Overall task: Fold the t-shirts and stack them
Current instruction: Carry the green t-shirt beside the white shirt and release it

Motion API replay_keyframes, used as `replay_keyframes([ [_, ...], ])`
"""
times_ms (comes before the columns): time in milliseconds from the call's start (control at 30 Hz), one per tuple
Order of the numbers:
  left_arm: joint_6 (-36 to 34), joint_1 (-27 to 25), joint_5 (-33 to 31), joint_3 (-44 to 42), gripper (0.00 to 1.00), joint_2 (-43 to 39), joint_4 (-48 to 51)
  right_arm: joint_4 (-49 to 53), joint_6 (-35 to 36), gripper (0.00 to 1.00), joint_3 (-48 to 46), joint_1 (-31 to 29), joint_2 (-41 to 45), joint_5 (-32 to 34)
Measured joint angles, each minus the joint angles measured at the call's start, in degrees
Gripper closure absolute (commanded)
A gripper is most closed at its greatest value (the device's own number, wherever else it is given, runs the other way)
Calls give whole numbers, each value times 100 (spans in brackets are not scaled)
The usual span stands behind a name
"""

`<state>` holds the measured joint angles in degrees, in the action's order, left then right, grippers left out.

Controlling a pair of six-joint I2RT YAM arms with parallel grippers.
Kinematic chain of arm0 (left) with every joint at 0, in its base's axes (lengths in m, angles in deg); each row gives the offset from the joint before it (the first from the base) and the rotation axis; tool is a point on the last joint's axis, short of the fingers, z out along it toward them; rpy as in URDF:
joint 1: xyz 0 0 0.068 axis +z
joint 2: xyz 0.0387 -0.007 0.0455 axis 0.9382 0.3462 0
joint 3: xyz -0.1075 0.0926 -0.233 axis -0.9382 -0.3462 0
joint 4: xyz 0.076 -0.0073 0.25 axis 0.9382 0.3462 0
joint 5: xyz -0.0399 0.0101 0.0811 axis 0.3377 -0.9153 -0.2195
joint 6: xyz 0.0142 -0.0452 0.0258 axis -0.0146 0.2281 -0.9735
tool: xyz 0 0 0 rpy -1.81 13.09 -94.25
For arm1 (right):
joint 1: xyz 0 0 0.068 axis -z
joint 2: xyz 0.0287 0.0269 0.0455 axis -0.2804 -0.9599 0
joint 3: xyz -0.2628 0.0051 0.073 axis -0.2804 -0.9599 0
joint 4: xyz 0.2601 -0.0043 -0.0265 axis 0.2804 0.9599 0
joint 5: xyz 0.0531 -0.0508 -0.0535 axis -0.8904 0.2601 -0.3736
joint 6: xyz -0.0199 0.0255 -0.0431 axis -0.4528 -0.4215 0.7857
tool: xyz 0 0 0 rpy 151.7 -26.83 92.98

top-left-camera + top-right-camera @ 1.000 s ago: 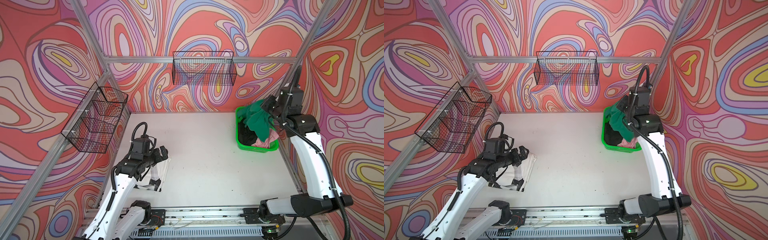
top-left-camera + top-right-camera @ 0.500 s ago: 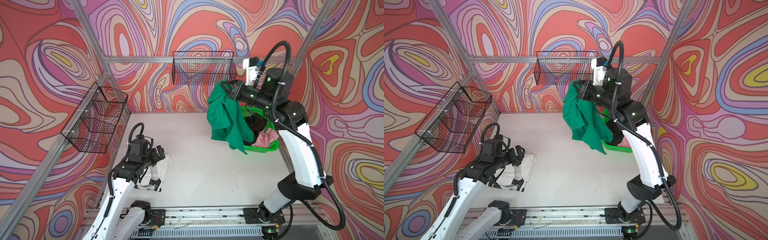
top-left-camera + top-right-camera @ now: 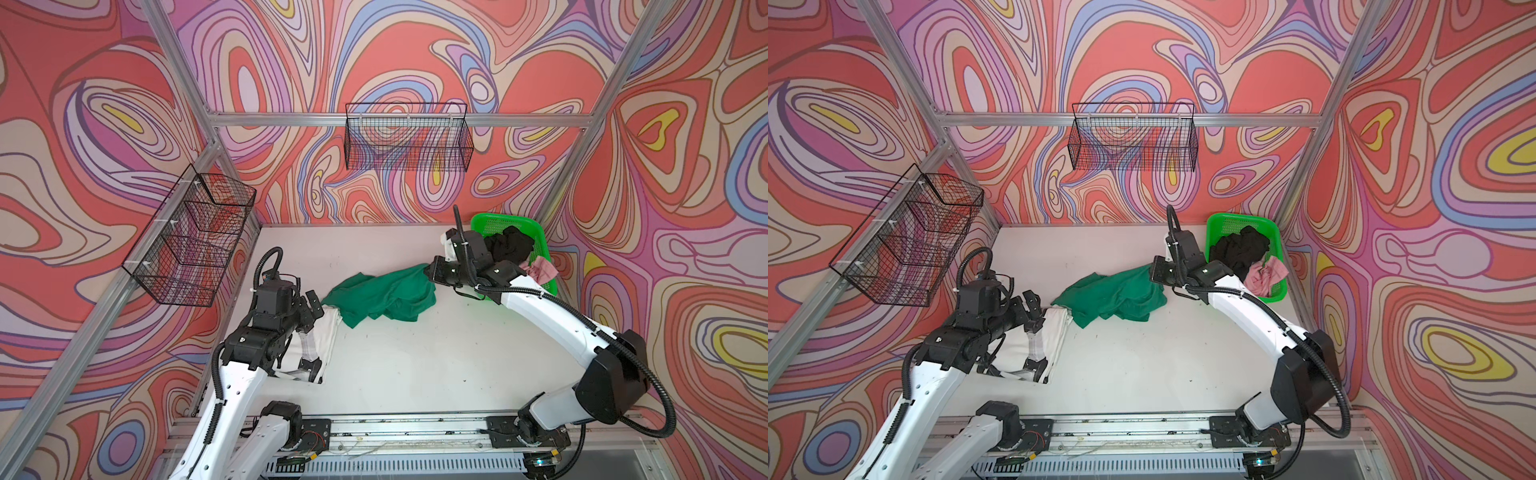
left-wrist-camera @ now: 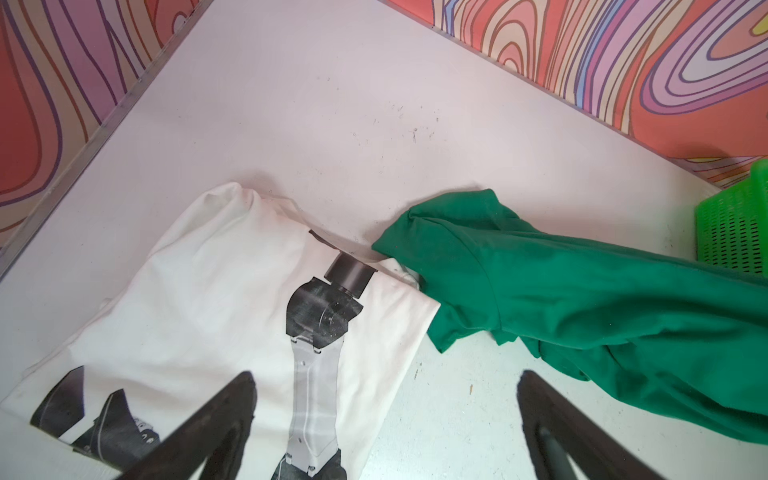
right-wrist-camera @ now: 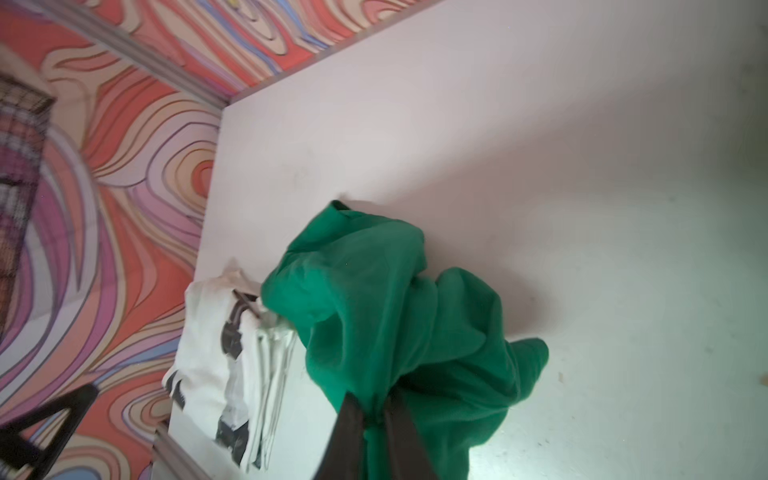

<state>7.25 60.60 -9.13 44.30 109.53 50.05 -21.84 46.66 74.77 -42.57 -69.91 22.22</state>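
The dark green t-shirt (image 3: 382, 297) (image 3: 1113, 295) lies crumpled on the white table's middle, and one corner overlaps the white t-shirt with black marks (image 3: 328, 332) (image 4: 208, 299). My right gripper (image 3: 430, 272) (image 5: 374, 399) is shut on a bunch of the green cloth at its right end, well above the table. My left gripper (image 3: 311, 313) (image 4: 386, 378) hovers open above the white shirt's edge and holds nothing. A black t-shirt (image 3: 509, 245) and a pale pink one (image 3: 542, 268) sit in the bright green basket (image 3: 490, 218).
The green basket stands in the back right corner against the wall. Two black wire baskets hang on the walls, one at the back (image 3: 407, 141) and one on the left (image 3: 191, 241). A metal rail (image 3: 395, 428) runs along the table's front edge.
My right arm lifted the green t-shirt out of the basket, swung it left and lowered it onto the table's middle. The left arm has hardly moved.
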Motion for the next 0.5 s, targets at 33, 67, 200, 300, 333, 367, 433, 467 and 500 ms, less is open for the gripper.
replay_keyframes([
  [33,-2,7,4,0,0,20,0,-76,-7,53,-122,203,-13,2],
  [67,-2,15,20,0,0,28,0,-133,-11,45,-179,363,-31,26],
  [200,-2,24,52,0,0,31,0,-374,201,34,28,675,-319,140],
  [300,-2,33,83,0,0,46,0,-511,299,33,448,673,-837,221],
  [333,-2,44,87,0,0,57,0,-573,302,33,557,680,-1032,262],
  [367,-2,52,87,0,0,70,-2,-614,299,33,629,702,-1215,310],
  [433,-2,59,87,0,0,96,-2,-669,282,34,710,774,-1572,450],
  [467,-2,59,87,0,0,101,0,-673,275,34,715,817,-1720,505],
  [500,-2,59,87,0,0,101,0,-656,273,34,719,870,-1869,570],
])
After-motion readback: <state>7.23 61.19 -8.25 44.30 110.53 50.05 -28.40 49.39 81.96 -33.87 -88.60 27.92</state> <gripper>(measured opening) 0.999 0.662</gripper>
